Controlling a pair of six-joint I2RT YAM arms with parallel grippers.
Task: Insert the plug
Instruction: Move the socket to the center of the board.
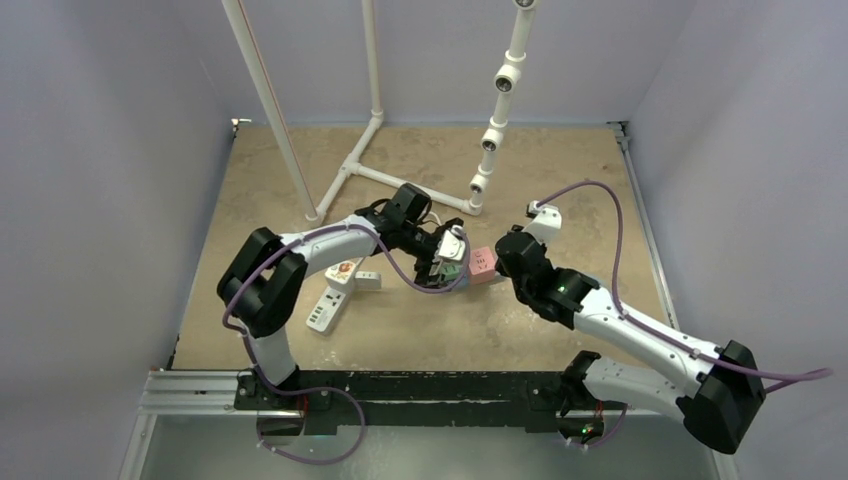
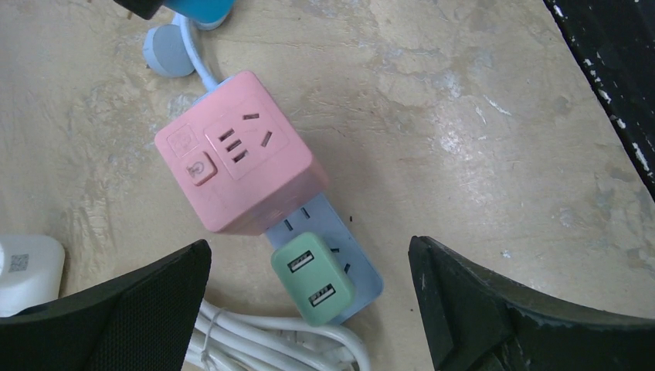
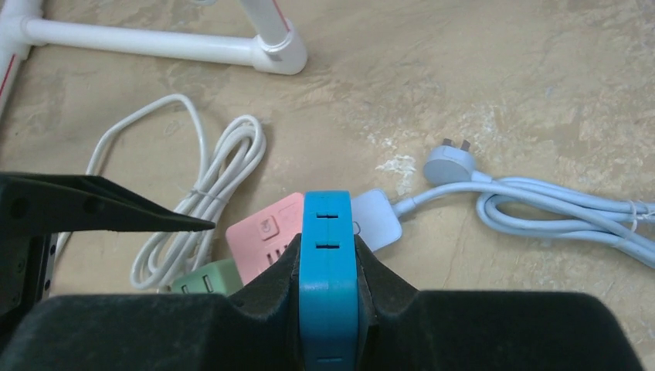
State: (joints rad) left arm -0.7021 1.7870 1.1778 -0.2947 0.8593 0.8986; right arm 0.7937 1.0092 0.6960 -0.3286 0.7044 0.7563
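Hanging clamped in the right gripper (image 3: 330, 267) near the pink socket cube (image 2: 232, 162), the blue plug (image 3: 328, 224) may, I reckon, meet the slots askew and shove the loose cube aside, since the left gripper (image 2: 310, 243) stands open above it, bracing nothing.

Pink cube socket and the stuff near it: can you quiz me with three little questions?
1. True or false: the right gripper is shut on a flat blue plastic adapter.
2. The small two-port USB charger beside the pink plastic cube socket is: A green, B yellow, C black.
3. Fill the gap: the left gripper hangs over the sockets with its jaws ____.

Key: 1 true; 2 A; 3 open.
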